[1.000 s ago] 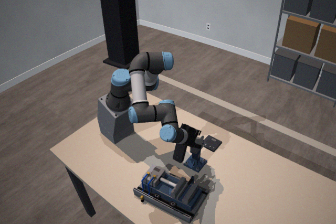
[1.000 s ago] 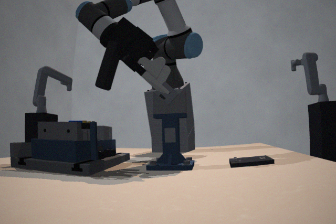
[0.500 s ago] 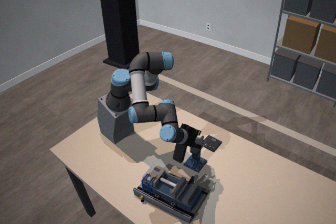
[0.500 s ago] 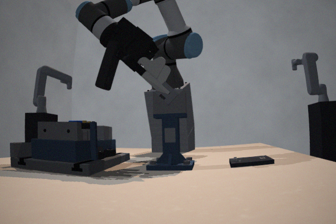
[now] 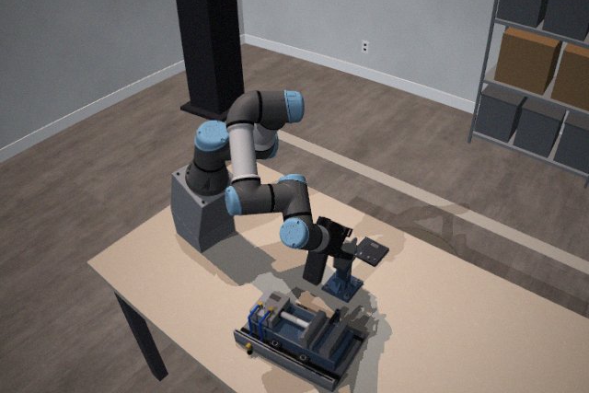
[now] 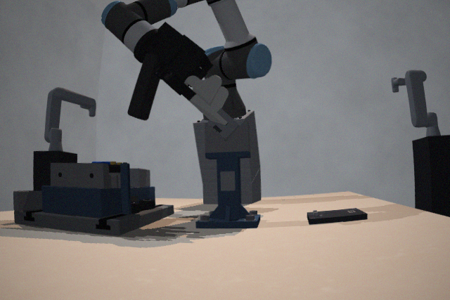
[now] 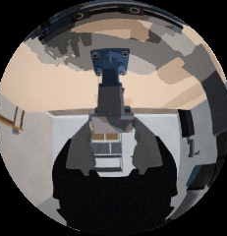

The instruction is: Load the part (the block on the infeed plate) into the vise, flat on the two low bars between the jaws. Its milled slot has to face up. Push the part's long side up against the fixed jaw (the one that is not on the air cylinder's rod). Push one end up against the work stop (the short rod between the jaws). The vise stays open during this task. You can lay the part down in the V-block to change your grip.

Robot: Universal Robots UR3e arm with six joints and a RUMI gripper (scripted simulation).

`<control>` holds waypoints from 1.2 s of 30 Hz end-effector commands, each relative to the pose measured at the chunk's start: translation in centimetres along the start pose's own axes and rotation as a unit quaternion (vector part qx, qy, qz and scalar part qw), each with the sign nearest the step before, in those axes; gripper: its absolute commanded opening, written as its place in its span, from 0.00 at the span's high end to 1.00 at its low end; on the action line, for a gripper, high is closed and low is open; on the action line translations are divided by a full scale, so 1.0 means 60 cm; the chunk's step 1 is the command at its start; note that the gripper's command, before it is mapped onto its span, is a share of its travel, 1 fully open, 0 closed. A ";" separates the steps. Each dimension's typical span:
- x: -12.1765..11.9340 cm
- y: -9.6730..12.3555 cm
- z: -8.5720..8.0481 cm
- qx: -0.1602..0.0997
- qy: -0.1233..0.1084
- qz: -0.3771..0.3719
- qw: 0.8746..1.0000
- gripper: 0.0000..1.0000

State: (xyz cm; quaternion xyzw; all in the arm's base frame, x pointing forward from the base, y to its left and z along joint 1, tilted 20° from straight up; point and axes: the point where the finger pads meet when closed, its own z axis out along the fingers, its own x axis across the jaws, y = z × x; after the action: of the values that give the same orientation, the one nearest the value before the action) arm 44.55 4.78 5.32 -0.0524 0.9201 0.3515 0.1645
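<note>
Gripper (image 5: 351,249) (image 6: 222,120) (image 7: 113,118) clamped on grey part (image 6: 230,130) (image 7: 111,123), edges tilted, open gap above blue stand (image 5: 342,286) (image 6: 228,166) (image 7: 111,61), vise (image 5: 311,331) (image 6: 79,198) off beside

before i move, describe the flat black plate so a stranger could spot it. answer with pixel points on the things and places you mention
On the tan table (image 5: 452,307) (image 6: 254,263) (image 7: 54,90), find the upright blue stand (image 5: 349,287) (image 6: 228,164) (image 7: 110,59). The black plate (image 5: 372,251) (image 6: 337,216) is on its far side from the vise (image 5: 316,329) (image 6: 76,200) (image 7: 105,11). Unlike both neighbours, it is a thin, low slab.
</note>
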 end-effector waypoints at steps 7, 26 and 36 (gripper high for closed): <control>-0.001 0.005 -0.005 0.001 -0.001 -0.001 1.000 1.00; -0.001 0.017 -0.017 0.001 -0.001 -0.001 1.000 1.00; -0.001 0.022 -0.023 0.001 -0.001 -0.001 1.000 1.00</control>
State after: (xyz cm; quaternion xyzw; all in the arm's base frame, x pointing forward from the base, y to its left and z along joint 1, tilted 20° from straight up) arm 43.97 4.88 6.85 -0.0524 0.9201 0.3515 0.1645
